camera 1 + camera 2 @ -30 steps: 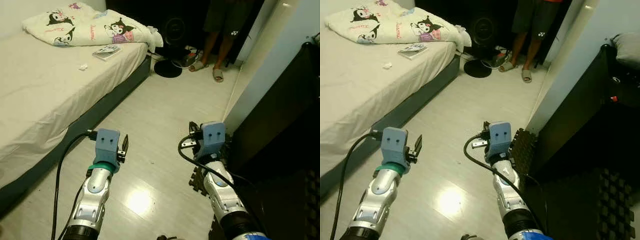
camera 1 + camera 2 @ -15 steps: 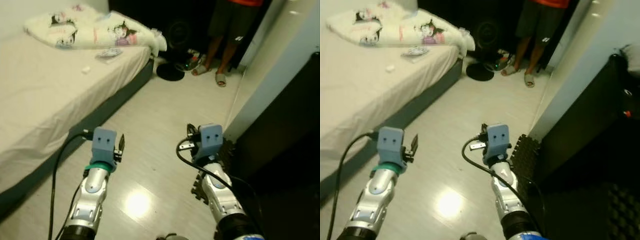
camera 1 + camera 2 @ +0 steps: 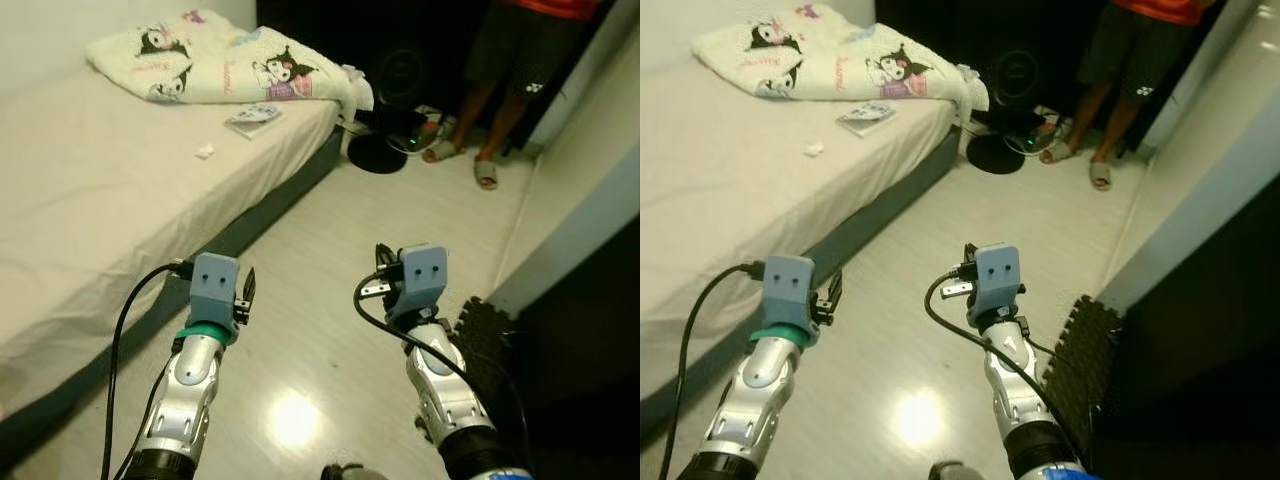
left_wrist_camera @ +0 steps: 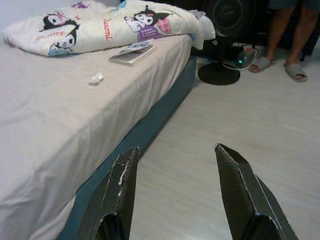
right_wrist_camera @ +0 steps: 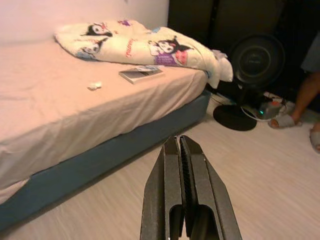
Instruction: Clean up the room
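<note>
A bed [image 3: 90, 200] with a pale sheet runs along the left. A cartoon-print blanket [image 3: 220, 62] is bunched at its far end. On the sheet beside it lie a thin book [image 3: 252, 118] and a small crumpled white scrap [image 3: 204, 151]. My left gripper [image 4: 176, 148] is open and empty, held low over the floor by the bed's dark blue side. My right gripper [image 5: 179, 138] is shut with nothing in it. It hovers over the pale floor further right and points toward the bed corner.
A black floor fan [image 3: 392, 95] with cables stands past the foot of the bed. A person [image 3: 505, 60] in slippers stands beside it. Dark foam mats [image 3: 487, 325] and a dark cabinet [image 3: 590, 380] line the right side. Pale floor lies ahead between bed and wall.
The whole picture has swung left toward the bed, so the camera has moved. Both arms hold the same pose and the grippers' states are unchanged.
</note>
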Tool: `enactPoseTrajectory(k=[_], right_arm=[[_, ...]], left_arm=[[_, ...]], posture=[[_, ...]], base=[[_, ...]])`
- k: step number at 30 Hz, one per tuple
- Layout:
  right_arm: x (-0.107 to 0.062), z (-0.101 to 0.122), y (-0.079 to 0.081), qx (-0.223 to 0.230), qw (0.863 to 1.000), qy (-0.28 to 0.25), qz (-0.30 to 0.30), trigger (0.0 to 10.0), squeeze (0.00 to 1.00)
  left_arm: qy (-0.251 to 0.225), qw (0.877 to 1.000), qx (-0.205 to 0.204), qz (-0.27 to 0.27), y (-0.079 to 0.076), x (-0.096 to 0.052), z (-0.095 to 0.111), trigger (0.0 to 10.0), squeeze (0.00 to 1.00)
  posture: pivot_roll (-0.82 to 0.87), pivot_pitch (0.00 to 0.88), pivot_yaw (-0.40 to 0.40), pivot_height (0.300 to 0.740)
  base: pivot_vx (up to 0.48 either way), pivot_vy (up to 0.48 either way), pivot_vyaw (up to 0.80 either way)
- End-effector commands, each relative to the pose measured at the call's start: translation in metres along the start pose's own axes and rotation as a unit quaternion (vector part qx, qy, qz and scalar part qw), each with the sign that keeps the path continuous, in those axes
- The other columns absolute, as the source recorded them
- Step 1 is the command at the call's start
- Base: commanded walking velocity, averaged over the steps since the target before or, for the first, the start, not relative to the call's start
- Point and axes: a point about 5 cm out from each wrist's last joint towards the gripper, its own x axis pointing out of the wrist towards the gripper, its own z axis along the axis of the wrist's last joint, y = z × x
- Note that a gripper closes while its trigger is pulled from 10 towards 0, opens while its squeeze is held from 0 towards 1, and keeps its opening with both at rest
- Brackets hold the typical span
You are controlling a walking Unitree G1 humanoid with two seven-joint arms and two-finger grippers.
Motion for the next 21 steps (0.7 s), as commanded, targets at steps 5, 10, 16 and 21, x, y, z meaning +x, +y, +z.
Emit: enactPoseTrajectory(k=[5,10,16,21], right_arm=[[-0.0019,-0.0028,-0.0036,-0.002,1.0,0.008,-0.009,10.0,0.0],[-0.0022,-0.0025,-0.0035,-0.003,1.0,0.008,-0.009,10.0,0.0],[-0.002,-0.0023,-0.0039,-0.004,1.0,0.008,-0.009,10.0,0.0],[-0.002,-0.0021,-0.0038,-0.004,1.0,0.008,-0.009,10.0,0.0]], left_arm=[[0.007,1.0,0.002,-0.009,-0.0034,-0.0012,-0.0035,10.0,0.0],[0.007,1.0,0.001,-0.009,-0.0036,-0.001,-0.0037,10.0,0.0],[0.006,1.0,0.001,-0.011,-0.0045,-0.0009,-0.0032,10.0,0.0],[0.005,1.0,0.001,-0.012,-0.0048,-0.0009,-0.0029,10.0,0.0]], posture=[[-0.03,0.024,-0.004,0.74],[-0.03,0.024,-0.005,0.74],[-0.04,0.024,-0.006,0.74],[-0.03,0.025,-0.006,0.74]], base=[[0.3,0.0,0.0],[0.299,0.0,0.0],[0.3,0.0,0.0],[0.3,0.0,0.0]])
